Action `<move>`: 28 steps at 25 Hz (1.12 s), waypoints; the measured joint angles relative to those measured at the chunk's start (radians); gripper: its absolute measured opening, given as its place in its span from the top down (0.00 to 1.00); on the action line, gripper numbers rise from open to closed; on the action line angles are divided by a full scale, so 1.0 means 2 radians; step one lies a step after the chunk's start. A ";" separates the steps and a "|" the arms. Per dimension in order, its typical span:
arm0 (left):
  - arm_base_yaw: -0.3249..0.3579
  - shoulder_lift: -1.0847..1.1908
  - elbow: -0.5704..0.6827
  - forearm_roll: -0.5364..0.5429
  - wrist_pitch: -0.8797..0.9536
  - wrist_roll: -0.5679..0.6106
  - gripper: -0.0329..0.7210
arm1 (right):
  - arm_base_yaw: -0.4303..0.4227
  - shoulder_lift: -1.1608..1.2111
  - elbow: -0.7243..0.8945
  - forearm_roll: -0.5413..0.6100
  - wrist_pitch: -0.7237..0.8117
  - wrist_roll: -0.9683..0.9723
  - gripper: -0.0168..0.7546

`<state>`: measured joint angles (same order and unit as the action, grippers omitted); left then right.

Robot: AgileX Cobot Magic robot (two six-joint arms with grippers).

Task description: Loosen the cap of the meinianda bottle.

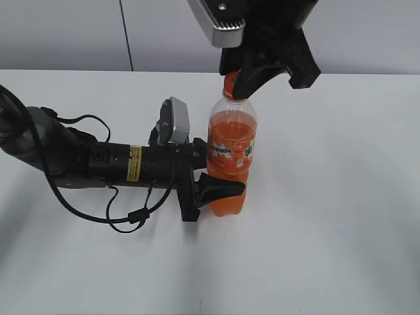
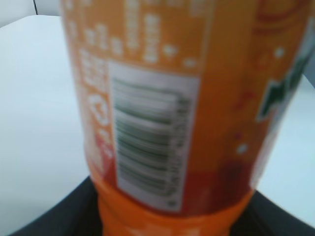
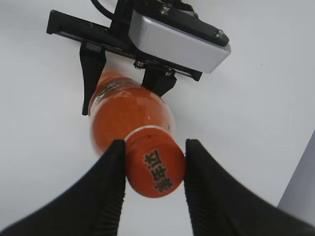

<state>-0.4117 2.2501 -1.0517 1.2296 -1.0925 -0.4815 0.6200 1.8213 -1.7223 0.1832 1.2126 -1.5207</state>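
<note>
Now, key relation: the cap [image 3: 155,168] sits directly between my right gripper [image 3: 153,172] fingers, one pad on each ribbed side; the gripper comes down on it from above.
Contact: both pads look pressed against the cap, so I judge this hand clenched on it, though I cannot see how firmly.
Bottle axis: the bottle [image 1: 230,157] stands upright on the table [image 1: 328,230], its long axis running straight down from my right hand, so the twist should turn about that vertical line.
Left hand: my left gripper [image 1: 213,186] reaches in sideways and grasps the bottle's lower body below the label; the wrist view shows only blurred label and barcode filling the frame, with dark finger edges at the bottom corners.
Nearer arm: right for the cap, left for the body; each already on its part.
Contents: orange drink fills the bottle up to the shoulder; cap on.
Risk: if the left grip slips, I expect the bottle to spin with the cap.
</note>
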 joint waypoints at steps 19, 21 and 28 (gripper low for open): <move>0.000 0.000 0.000 0.000 0.000 -0.002 0.44 | 0.000 -0.016 0.000 0.023 0.000 0.039 0.39; 0.000 0.000 0.000 0.000 0.000 -0.002 0.44 | 0.000 -0.027 0.000 0.023 0.000 0.058 0.39; 0.000 0.000 0.000 0.000 0.000 -0.002 0.44 | 0.000 -0.066 0.000 0.024 0.001 0.271 0.39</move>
<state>-0.4117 2.2501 -1.0517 1.2288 -1.0925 -0.4858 0.6200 1.6885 -1.7223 0.2307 1.2149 -0.9780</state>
